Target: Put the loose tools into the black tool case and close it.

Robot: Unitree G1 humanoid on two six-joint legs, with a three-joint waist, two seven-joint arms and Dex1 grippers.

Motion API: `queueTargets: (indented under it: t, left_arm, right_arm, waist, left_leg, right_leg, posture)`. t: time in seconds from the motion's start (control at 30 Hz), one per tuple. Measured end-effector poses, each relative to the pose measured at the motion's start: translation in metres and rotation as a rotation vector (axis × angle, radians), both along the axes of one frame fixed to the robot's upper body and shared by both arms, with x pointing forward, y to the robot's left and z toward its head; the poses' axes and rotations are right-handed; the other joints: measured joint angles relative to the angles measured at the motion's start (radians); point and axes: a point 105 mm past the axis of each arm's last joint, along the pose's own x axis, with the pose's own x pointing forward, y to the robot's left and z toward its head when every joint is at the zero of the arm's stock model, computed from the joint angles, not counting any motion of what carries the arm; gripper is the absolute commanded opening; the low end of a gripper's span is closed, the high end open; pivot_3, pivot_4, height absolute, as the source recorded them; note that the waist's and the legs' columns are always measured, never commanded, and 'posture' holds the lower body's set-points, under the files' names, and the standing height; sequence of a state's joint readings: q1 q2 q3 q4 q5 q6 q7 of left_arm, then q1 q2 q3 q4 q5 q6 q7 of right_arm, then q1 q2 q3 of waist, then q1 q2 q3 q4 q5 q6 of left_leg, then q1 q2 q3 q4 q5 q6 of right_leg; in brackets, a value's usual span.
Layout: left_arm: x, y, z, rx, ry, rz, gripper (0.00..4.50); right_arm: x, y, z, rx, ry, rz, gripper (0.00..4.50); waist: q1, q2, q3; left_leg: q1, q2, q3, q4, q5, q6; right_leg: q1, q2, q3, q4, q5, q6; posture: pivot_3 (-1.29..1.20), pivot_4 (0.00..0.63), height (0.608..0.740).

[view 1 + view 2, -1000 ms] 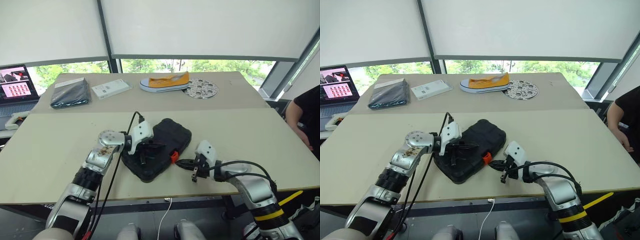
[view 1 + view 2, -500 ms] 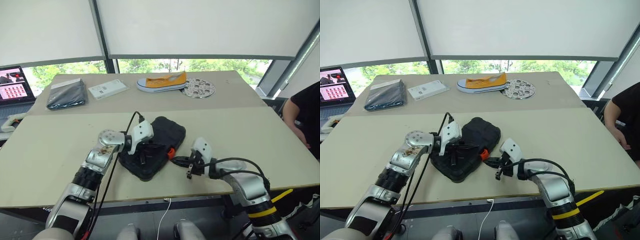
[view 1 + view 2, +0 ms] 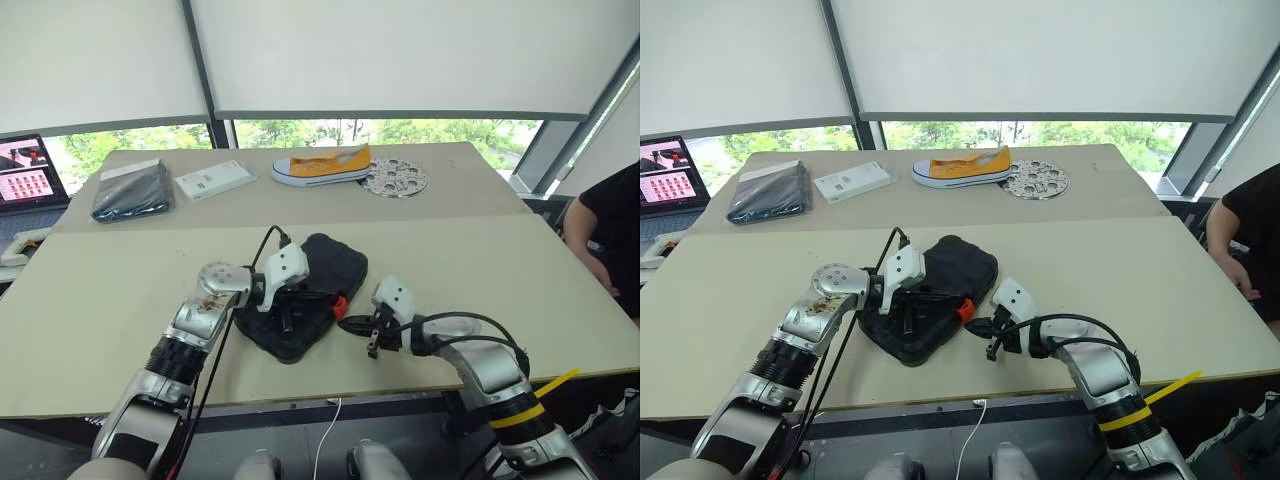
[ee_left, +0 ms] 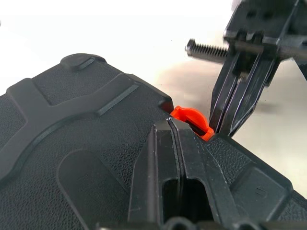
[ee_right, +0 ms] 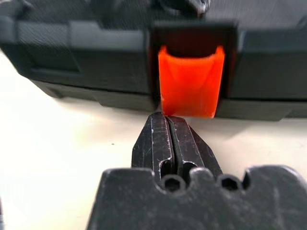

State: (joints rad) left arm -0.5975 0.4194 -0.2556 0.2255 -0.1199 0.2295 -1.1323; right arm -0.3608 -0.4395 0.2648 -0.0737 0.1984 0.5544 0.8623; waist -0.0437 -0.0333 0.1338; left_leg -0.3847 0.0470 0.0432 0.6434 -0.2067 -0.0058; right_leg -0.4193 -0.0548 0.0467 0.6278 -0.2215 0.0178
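I have the black tool case [image 3: 305,308] lying shut on the near table, lid down on its base, and no loose tools lie on the tabletop around it, so I judge the packing done and only the fastening left. My left gripper [image 3: 918,298] rests on top of the lid with its two fingers pressed together, holding nothing; from its wrist camera the ribbed shell spreads out just under and ahead of those fingers, and the orange latch [image 4: 193,120] sits right past their tips at the case's front edge. My right gripper [image 5: 171,143] is also closed on nothing, fingers flat against each other, tips pointing straight at the latch and just below its lower lip; I can't tell whether they touch it. The latch looks to me as if it stands out from its recess rather than lying flush, so I'd call it not yet snapped home. What remains, as I read it, is one push on that tab while my left arm keeps the lid down.
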Motion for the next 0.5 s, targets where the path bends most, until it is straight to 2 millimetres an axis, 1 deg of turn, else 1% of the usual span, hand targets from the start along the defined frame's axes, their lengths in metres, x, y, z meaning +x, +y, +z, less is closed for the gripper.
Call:
queueTargets:
  t: [0.27, 0.37, 0.4, 0.5]
  left_arm:
    - [0.002, 0.004, 0.000, 0.008, -0.004, 0.055, 0.03]
    - [0.002, 0.005, 0.000, 0.010, -0.010, 0.062, 0.03]
    - [0.001, 0.005, 0.000, 0.009, -0.011, 0.064, 0.03]
    - [0.001, 0.006, -0.001, 0.011, -0.005, 0.070, 0.03]
  right_arm:
    - [0.003, 0.003, -0.001, 0.005, 0.009, -0.003, 0.00]
    - [0.002, 0.000, 0.000, -0.015, 0.007, -0.003, 0.00]
    - [0.001, -0.002, 0.001, -0.031, 0.007, -0.002, 0.00]
    - [0.003, -0.025, 0.004, -0.128, 0.009, -0.042, 0.00]
  waist:
    - [-0.002, 0.000, 0.000]
    - [-0.001, 0.001, 0.000]
    - [0.000, 0.001, 0.000]
    - [0.004, 0.002, 0.000]
  left_leg:
    - [0.000, 0.000, -0.001, 0.000, -0.001, -0.001]
    - [0.000, 0.000, -0.001, 0.000, -0.002, -0.004]
    - [0.000, 0.000, -0.001, -0.001, -0.003, -0.004]
    - [0.000, -0.001, -0.001, -0.001, -0.003, -0.005]
  right_leg:
    - [0.000, 0.000, 0.000, -0.001, 0.000, 0.000]
    - [-0.001, -0.001, -0.001, -0.001, 0.000, 0.000]
    - [-0.002, -0.001, -0.001, -0.001, 0.000, 0.000]
    - [-0.002, -0.002, -0.002, -0.004, 0.000, 0.000]
  posture:
    - [0.00, 0.150, 0.740]
    - [0.00, 0.150, 0.740]
    - [0.00, 0.150, 0.740]
    - [0.00, 0.150, 0.740]
